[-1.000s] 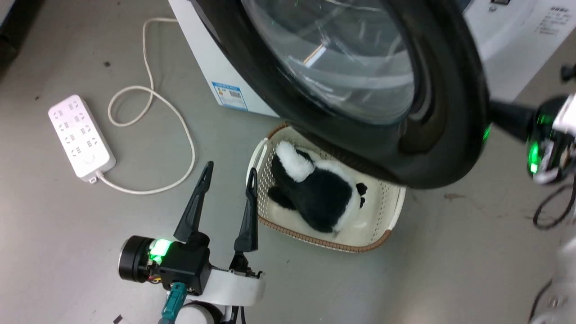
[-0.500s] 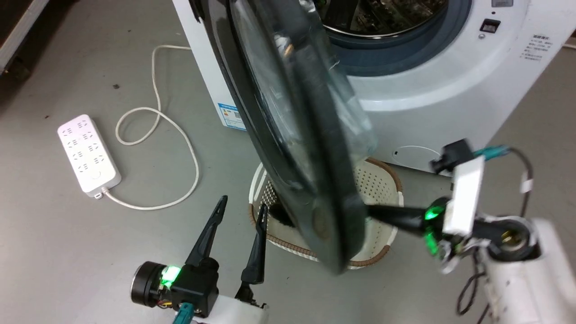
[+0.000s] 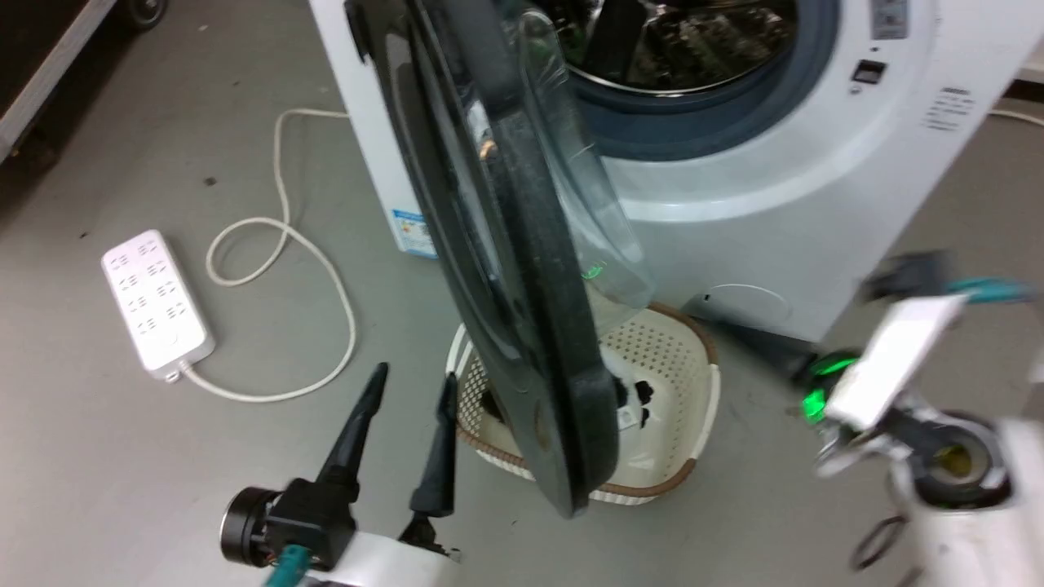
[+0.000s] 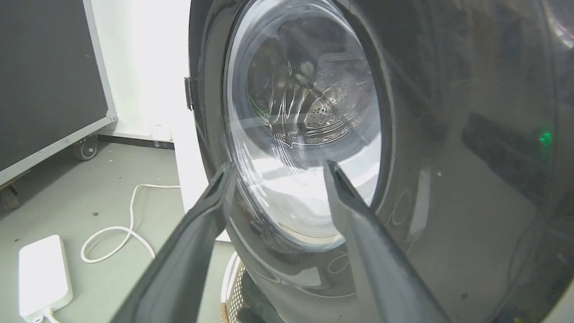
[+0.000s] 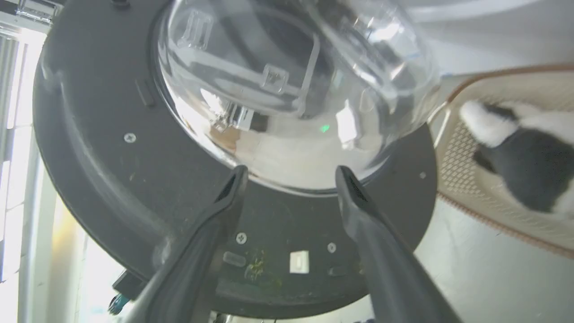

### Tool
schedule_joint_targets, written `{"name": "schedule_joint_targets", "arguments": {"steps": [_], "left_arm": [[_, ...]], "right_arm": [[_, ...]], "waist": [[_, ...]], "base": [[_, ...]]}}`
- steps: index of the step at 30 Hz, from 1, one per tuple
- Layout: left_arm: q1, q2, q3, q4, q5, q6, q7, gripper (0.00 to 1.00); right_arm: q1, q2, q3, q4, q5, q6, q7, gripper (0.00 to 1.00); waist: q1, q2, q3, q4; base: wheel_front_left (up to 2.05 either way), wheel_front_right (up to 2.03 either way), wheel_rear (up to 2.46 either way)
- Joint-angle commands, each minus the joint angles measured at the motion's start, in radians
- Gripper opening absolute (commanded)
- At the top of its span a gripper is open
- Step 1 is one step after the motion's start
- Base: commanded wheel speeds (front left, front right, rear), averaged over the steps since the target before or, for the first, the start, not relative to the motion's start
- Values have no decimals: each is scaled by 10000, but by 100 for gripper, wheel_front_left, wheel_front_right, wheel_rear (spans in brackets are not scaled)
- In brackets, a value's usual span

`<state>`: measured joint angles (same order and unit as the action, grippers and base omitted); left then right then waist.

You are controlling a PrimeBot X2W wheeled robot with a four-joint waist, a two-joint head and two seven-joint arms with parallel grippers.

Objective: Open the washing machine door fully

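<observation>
Since half a second ago, the right gripper (image 3: 722, 322) has come off the rim of the washing machine door (image 3: 522, 269). In the head view we count one door, edge-on at centre frame and swung out from one washing machine (image 3: 775, 187). We also count one basket (image 3: 693, 424), one plush toy (image 3: 628, 391), one power strip (image 3: 155, 303) and two grippers. The left gripper (image 3: 413, 375), at lower left, stands spread just left of the door's bottom edge. The right one is blurred, right of the door and apart from it.

In the left wrist view, parted fingers frame the door's glass.

In the right wrist view, wide, empty fingers point at the door's inner face.
</observation>
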<state>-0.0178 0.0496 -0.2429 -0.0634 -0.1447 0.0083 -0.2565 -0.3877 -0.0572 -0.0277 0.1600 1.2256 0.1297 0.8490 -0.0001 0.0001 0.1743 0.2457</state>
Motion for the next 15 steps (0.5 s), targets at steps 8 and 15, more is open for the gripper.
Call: {"name": "schedule_joint_targets", "arguments": {"steps": [8,15], "left_arm": [[141,9,677,162,-534,-109,-53,100],[386,8,1509,69,-754,-260,-53,100]], "right_arm": [[936,-2262,573,-2535,-4003,10,-4811,100],[2421,-3061,840,-2438,-7899,10,-9452,100]], "waist": [[1,-1,-463,-928],[1,-1,-657,-1630]], "base": [[0,0,0],[0,0,0]]}}
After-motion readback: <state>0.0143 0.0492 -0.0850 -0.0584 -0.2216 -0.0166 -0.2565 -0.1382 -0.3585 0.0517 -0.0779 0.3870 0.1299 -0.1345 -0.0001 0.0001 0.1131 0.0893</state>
